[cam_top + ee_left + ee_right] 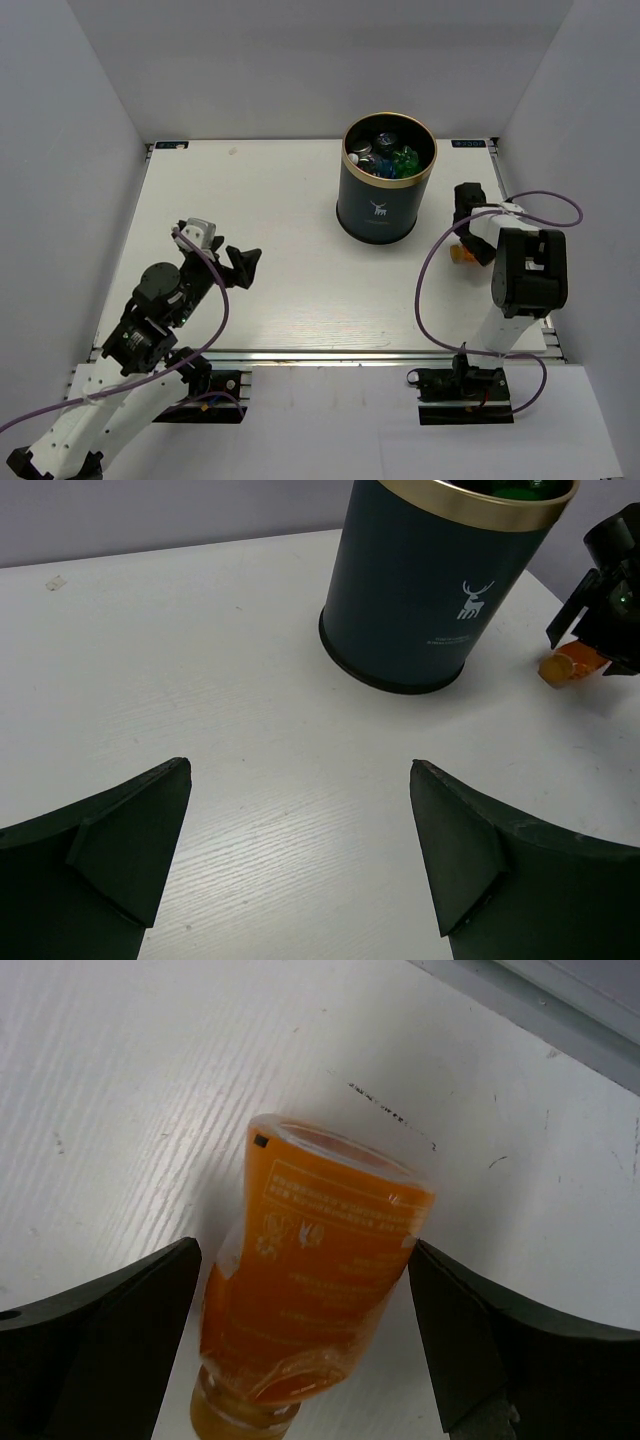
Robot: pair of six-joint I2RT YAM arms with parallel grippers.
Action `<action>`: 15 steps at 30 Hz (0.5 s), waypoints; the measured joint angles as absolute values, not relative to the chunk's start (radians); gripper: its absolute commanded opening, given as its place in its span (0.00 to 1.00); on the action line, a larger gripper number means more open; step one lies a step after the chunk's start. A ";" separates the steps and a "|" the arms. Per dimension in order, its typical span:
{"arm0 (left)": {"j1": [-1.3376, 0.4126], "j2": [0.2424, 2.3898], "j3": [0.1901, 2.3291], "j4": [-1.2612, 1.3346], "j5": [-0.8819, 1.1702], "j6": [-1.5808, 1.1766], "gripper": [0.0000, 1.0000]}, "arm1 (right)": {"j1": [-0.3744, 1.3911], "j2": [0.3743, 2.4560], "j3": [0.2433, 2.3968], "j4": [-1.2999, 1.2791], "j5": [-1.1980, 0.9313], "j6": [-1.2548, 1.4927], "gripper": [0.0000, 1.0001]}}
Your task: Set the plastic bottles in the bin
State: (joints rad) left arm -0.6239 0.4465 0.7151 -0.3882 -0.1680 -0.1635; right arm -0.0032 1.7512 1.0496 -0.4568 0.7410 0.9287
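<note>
The right jaws stand spread wide, one on each side of the orange bottle (310, 1270), which lies on the counter (280, 270) to the right of the bin (378, 215), with the right arm (525, 270) bent down over it. The left jaws are spread too and empty, held high and facing the dark round bin with its gold rim, where other bottles (385, 155) lie inside. The counter is white with a fine grain, between pale grey walls (300, 60).
</note>
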 measured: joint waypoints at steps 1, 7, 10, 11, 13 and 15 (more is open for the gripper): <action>-0.624 0.451 0.715 -0.389 -0.168 -0.163 1.00 | -0.012 1.761 1.050 -0.454 0.732 0.925 0.88; -0.617 0.460 0.715 -0.389 -0.169 -0.161 1.00 | -0.058 1.774 1.049 -0.413 0.691 0.870 0.37; -0.616 0.466 0.715 -0.389 -0.173 -0.161 1.00 | -0.073 1.769 1.044 -0.384 0.661 0.847 0.10; -0.616 0.468 0.715 -0.389 -0.175 -0.161 1.00 | -0.075 1.762 1.037 -0.373 0.650 0.832 0.04; -0.616 0.473 0.715 -0.389 -0.178 -0.161 1.00 | -0.078 1.746 1.023 -0.359 0.627 0.810 0.00; -0.616 0.478 0.715 -0.389 -0.180 -0.161 1.00 | -0.077 1.712 1.001 -0.345 0.581 0.766 0.00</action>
State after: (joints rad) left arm -0.6163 0.4782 0.7151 -0.3893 -0.1799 -0.1612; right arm -0.0772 1.7119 1.0012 -0.3450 0.5812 0.7658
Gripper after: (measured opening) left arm 0.997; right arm 0.605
